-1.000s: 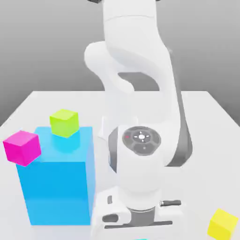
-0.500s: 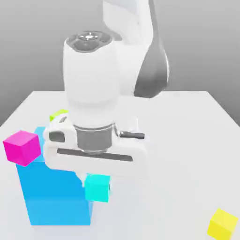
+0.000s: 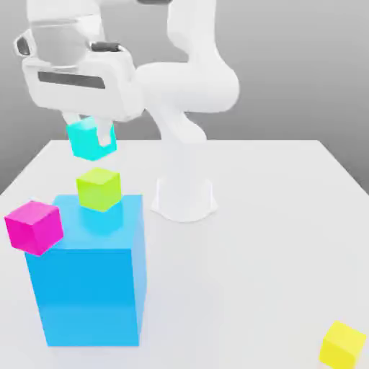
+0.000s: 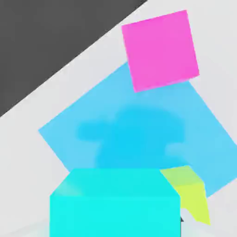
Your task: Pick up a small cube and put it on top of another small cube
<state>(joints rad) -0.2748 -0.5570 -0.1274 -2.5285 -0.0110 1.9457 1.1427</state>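
A plain white table [image 3: 288, 216] fills the near part of the exterior view, its far edge running straight across. Behind it rises a bare grey backdrop, lighter toward the top. Soft, even light casts faint shadows

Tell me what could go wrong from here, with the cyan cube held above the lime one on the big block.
1. The cyan cube hangs a little toward the exterior view's left of the lime-green cube; lowered off-centre, it could tip off.
2. A hard descent by the gripper might push the lime-green cube along the blue block.
3. The magenta cube shares that top, close enough to be nudged.
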